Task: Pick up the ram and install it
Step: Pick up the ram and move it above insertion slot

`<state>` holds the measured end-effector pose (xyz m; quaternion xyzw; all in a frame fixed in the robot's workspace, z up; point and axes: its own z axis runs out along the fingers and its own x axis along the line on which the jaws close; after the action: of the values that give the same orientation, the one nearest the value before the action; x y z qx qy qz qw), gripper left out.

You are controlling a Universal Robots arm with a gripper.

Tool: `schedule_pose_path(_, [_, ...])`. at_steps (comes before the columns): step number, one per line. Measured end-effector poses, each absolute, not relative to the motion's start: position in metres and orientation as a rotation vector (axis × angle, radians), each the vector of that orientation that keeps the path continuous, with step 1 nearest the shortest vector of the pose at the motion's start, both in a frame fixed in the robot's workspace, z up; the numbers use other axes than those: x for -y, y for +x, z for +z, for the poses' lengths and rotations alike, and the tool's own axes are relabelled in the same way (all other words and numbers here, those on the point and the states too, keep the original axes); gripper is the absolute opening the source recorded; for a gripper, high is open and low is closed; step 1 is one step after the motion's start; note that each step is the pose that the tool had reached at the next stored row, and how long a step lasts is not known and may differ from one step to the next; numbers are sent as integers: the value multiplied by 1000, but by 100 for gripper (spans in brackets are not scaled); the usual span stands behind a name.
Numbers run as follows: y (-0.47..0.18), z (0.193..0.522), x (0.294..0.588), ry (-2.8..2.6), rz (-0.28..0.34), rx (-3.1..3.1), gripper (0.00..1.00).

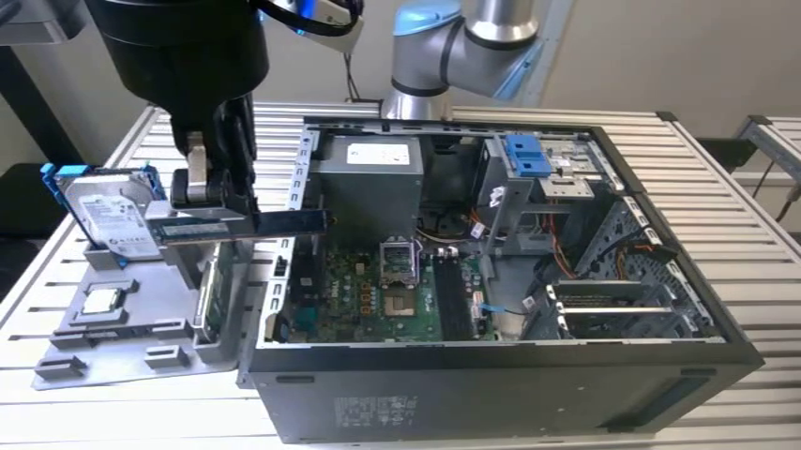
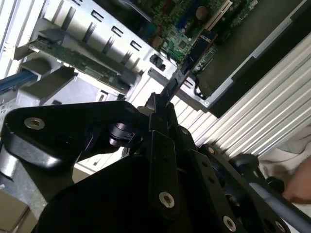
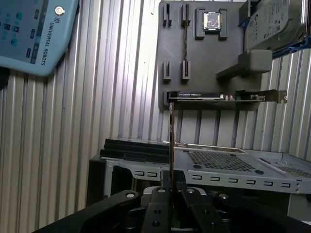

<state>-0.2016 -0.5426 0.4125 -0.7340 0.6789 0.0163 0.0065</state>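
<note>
A: Exterior view, item one?
B: Ram [image 1: 269, 224]: a dark stick with a pale label. It is clamped between the closed fingers of the gripper [image 1: 206, 211]. It hangs clear of the bench [image 1: 751, 281], in the air above the wall of the computer case [image 1: 501, 375] at the exterior view's left. The long axis is level and runs across the picture. The grip is off-centre, toward the end over the grey tray [image 1: 113, 352]. The free end points over the open case.

A: Sockets?
B: Dark long slots [image 1: 448, 298] on the motherboard [image 1: 363, 300], which I judge to be the memory sockets. They lie lower than the free end, toward the exterior view's right, well apart from it. Their length appears to run crosswise to the stick's.

A: Second wrist view?
B: Ram [image 2: 190, 60], seen edge-on. It projects straight out from the gripper [image 2: 159, 108], tip toward the motherboard inside the case.

A: First wrist view?
B: Ram [image 3: 171, 141], a thin line rising from the gripper [image 3: 170, 190]. Beyond it are the grey tray, a hard drive [image 3: 272, 24] and a card standing on edge [image 3: 218, 97].
</note>
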Motion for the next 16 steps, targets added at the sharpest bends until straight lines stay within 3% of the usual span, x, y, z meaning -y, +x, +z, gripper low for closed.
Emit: schedule_pose_path(16, [-181,412,543,-2297,51,-2124,15])
